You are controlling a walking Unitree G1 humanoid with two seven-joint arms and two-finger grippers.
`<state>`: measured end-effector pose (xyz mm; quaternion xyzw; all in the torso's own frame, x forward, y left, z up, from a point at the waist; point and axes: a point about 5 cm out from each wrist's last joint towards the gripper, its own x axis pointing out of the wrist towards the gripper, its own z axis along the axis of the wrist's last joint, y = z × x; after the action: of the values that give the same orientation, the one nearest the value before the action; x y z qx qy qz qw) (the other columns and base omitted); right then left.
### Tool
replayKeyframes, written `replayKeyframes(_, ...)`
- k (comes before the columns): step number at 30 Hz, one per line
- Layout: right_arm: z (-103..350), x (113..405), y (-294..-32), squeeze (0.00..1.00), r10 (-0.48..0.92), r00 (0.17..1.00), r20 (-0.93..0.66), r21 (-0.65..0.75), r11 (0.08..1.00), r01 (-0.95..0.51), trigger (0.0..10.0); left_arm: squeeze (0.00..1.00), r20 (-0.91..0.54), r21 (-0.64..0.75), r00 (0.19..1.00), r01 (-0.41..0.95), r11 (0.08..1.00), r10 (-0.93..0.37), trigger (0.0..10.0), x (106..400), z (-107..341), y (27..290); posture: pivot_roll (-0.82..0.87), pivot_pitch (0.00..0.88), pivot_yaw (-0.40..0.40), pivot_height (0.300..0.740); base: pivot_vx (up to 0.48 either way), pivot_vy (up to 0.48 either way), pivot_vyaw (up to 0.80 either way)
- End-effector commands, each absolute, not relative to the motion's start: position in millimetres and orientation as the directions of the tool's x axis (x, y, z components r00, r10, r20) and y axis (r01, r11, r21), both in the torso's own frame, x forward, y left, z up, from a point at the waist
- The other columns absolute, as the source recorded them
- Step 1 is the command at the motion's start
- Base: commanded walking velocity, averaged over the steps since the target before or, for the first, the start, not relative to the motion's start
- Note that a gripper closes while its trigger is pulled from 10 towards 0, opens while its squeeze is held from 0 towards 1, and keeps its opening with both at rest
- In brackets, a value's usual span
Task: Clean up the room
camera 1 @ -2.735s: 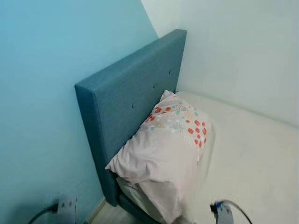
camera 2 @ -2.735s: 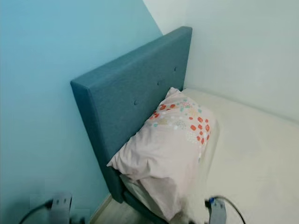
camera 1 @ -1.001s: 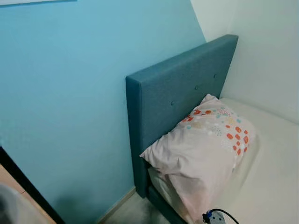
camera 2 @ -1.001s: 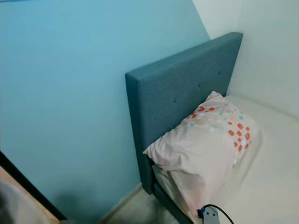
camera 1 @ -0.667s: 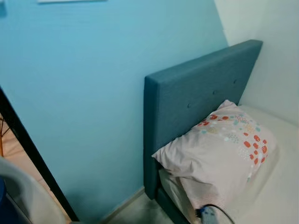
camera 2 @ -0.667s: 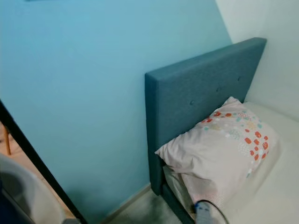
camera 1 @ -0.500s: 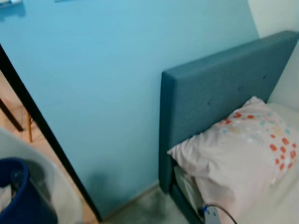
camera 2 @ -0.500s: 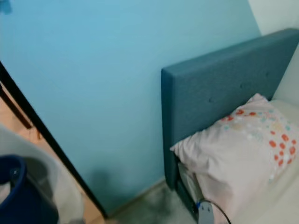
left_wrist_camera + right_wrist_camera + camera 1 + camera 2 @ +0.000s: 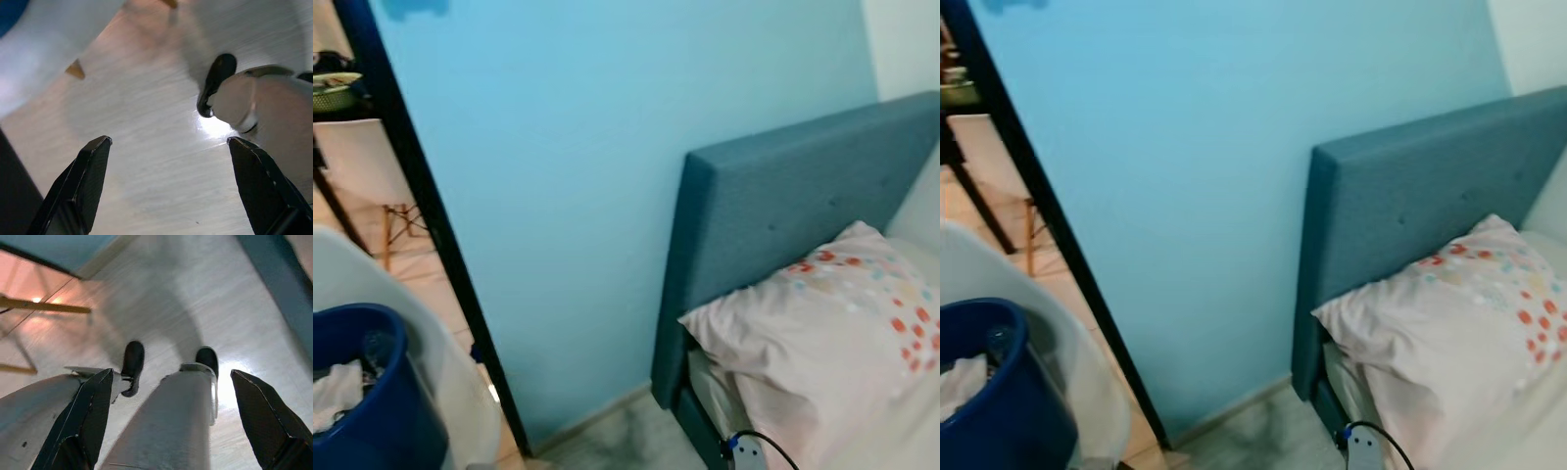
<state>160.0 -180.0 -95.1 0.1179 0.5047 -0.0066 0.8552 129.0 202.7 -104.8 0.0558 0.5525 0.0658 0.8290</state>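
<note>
Hanging low w/ fingers spread wide and nothing betw. them, the left gripper (image 9: pixel 166 186) looks down at pale wood floor (image 9: pixel 146 147); the robot's own foot (image 9: pixel 264 107) sits just beyond its tips. Right gripper (image 9: pixel 168 418) is likewise parted and empty, pointed at the floor, w/ both of the robot's legs below it and the teal bed frame (image 9: pixel 279 279) off to its outer side.

From the head cams: blue bucket (image 9: pixel 357 392) sits inside a white tub or chair shell (image 9: pixel 440 362) on the left gripper's side, well ahead of it. White cloth (image 9: pixel 335 392) is already in the bucket, so some pickup looks done, imo. On the right gripper's side is the bed: teal headboard (image 9: pixel 783 215) against the light-blue wall (image 9: pixel 587 176), dotted pillow (image 9: pixel 822 323) leaning on it, mattress beyond. A black door frame (image 9: pixel 431 225) edges the wall, w/ a wooden-legged white chair (image 9: pixel 372 176) past it in the next room.

Progress, as judged: bed area looks tidy, no loose items seen on the visible floor. Neither gripper is near anything to grab, so this reads as a walking or searching phase. What's left can't be told from here; prob. more clutter elsewhere, bucket as the likely drop point.
</note>
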Motion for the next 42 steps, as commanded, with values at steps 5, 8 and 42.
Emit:
replayKeyframes(5, -95.5, 159.1, -179.2, 0.0, 0.112, 0.493, -0.863, 0.198, 0.972, 0.125, 10.0, 0.0, -0.915, 0.165, 0.367, -0.039, 0.986, 0.168, 10.0, 125.7, -105.8, 203.4, -0.03, 0.0, -0.038, 0.74, -0.336, 0.0, 0.8)
replayKeyframes(8, -95.5, 159.0, -179.2, 0.0, 0.111, 0.492, -0.863, 0.197, 0.972, 0.126, 10.0, 0.0, -0.915, 0.162, 0.368, -0.041, 0.986, 0.166, 10.0, 125.8, -105.8, 203.4, -0.03, 0.0, -0.038, 0.74, -0.42, 0.0, 0.8)
replayKeyframes(42, -91.3, 157.6, -210.0, 0.0, 0.049, 0.506, -0.861, 0.119, 0.987, 0.107, 10.0, 0.0, -0.913, 0.12, 0.375, -0.134, 0.984, 0.163, 10.0, 130.1, -104.4, 204.0, -0.03, 0.0, -0.058, 0.74, -0.152, 0.0, 0.43)
